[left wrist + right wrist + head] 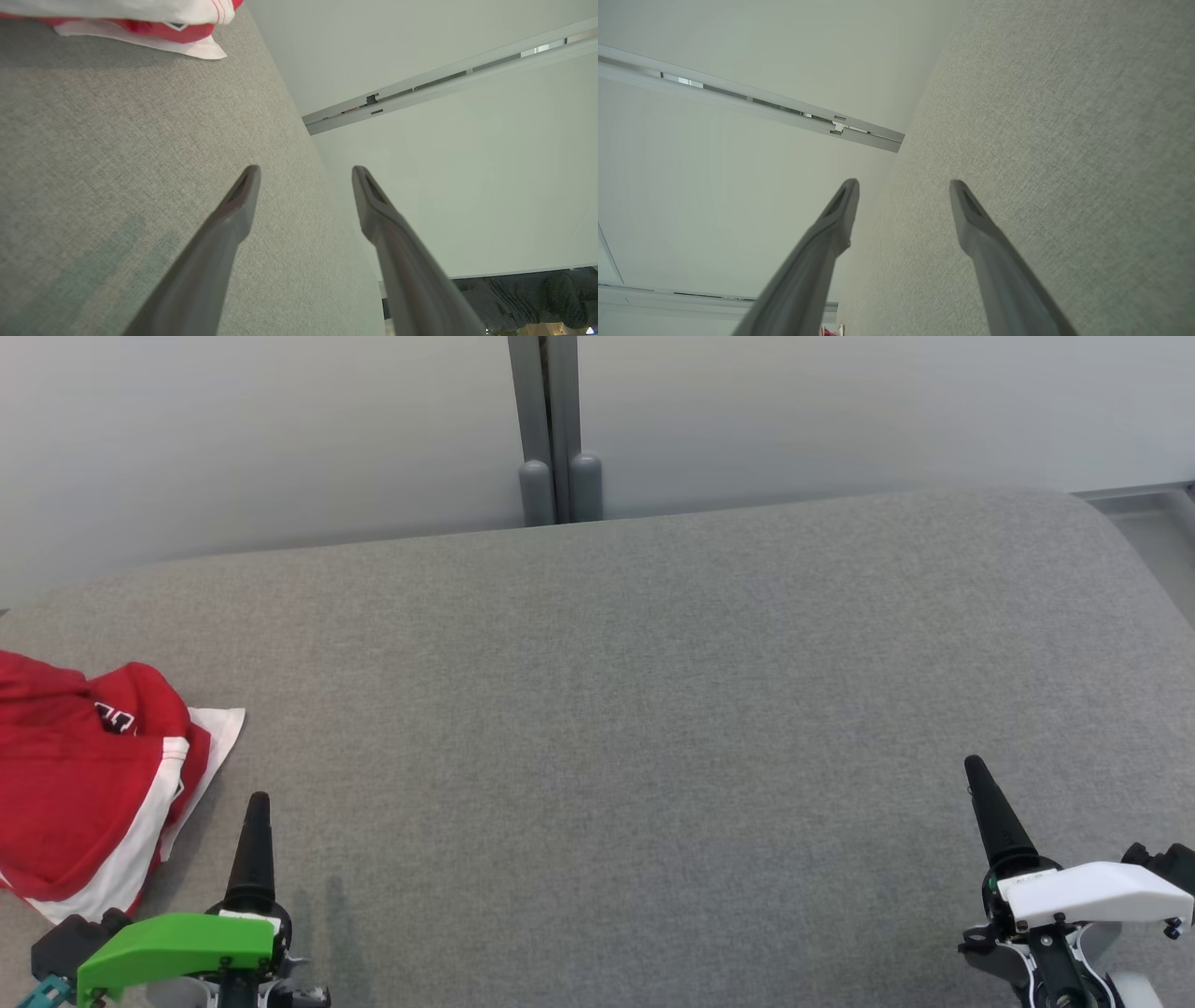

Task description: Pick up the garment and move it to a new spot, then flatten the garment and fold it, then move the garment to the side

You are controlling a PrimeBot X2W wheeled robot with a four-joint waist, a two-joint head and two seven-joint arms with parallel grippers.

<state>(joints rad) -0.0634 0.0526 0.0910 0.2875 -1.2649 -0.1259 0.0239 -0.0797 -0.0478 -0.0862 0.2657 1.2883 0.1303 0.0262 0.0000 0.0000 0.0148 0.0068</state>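
The garment, red with white stripes and a dark printed patch, lies crumpled at the left edge of the grey cushioned surface. Its red and white hem also appears in the left wrist view, garment, at the top left. My left gripper, under a green cover, hovers just right of the garment, open and empty; its fingers stand apart in the left wrist view, left gripper. My right gripper, under a white cover, hovers at the lower right, far from the garment. In the right wrist view the right gripper is open and empty.
A pale wall rises behind the surface, with a grey vertical post at its middle. A metal rail runs at the far right corner. The surface's rounded corners fall away at the back left and back right.
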